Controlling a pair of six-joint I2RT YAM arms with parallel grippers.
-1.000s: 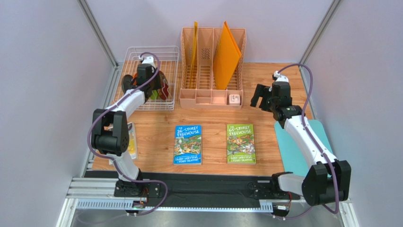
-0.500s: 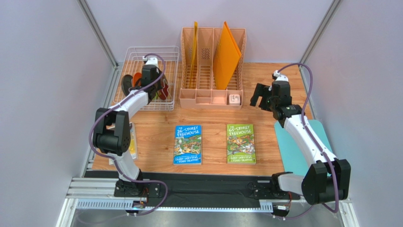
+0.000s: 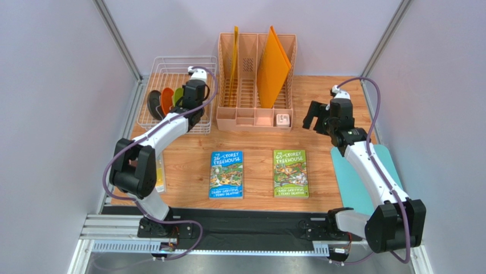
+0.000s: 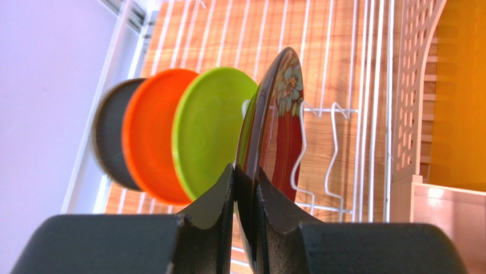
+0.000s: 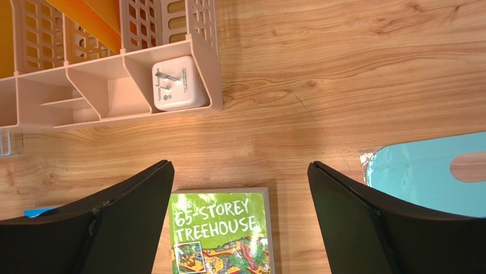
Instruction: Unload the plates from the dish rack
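I read "65-STOREY TREEHOUSE" on the green book (image 5: 219, 228), at six o'clock in my right wrist view. From above, the blue book (image 3: 226, 174), lying at its nine o'clock on the worktop, reads "26-STOREY TREEHOUSE"; its smaller print is too fine to read.

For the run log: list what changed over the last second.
The left tool rose and turned above the rack and now pinches the red plate, leaving the other plates uncovered from above. The right tool, books and organizer stayed put.

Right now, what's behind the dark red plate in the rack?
Behind the dark red plate: lime green plate, orange plate, black plate, in a row. Each covers part of the next; only a crescent of the black shows.
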